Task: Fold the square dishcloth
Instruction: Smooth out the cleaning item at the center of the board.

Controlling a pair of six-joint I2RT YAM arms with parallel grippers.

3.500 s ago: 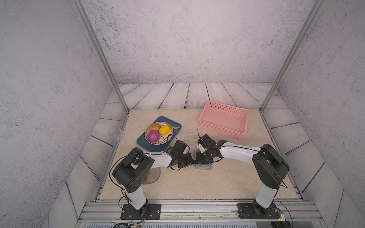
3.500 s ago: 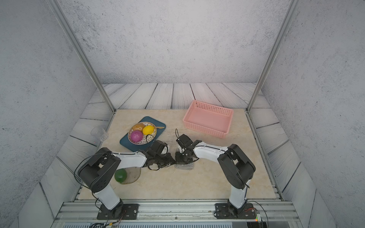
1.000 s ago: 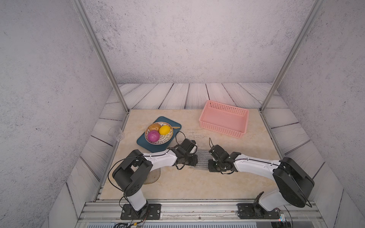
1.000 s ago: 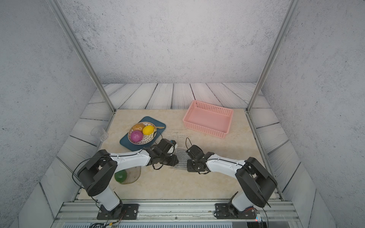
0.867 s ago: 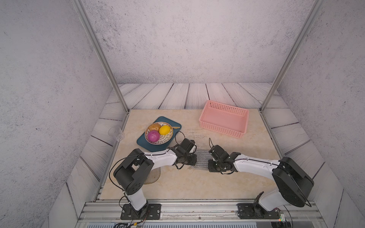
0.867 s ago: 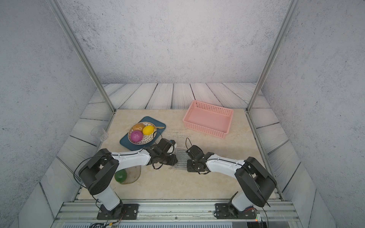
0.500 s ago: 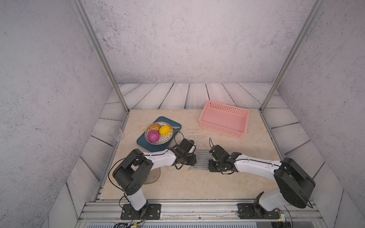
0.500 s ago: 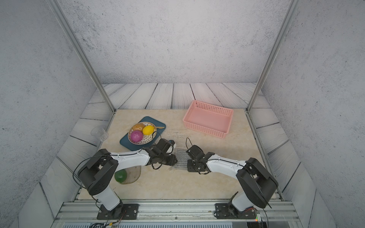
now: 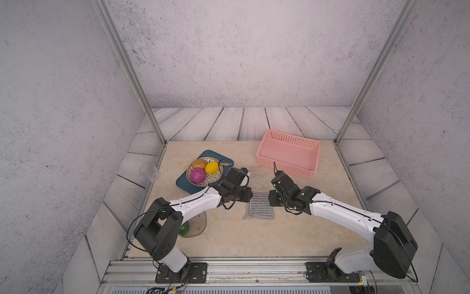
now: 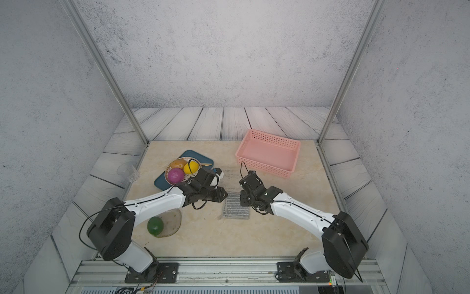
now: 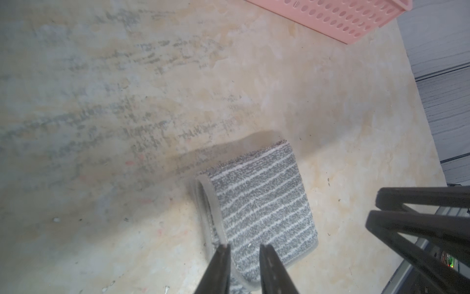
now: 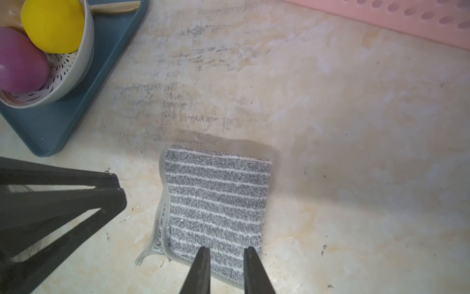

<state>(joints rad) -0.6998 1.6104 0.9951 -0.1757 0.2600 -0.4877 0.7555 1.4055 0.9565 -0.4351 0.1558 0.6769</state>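
Dishcloth (image 9: 260, 208) lies folded flat mid-desk, btwn my grippers, well short of the pink basket (image 9: 290, 155). Left gripper (image 11: 244, 248) & right gripper (image 12: 226, 250): fingers slightly apart above its edges, pinching nothing. In both wrist views my fingers partly hide its edge; lower layers barely peek out.

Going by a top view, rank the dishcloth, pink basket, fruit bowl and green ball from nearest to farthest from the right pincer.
1. The square dishcloth, right at the tips of the right pincer, in the middle.
2. The pink basket, just behind, toward the back wall.
3. The fruit bowl, across on the left.
4. The green ball, front left, farthest.
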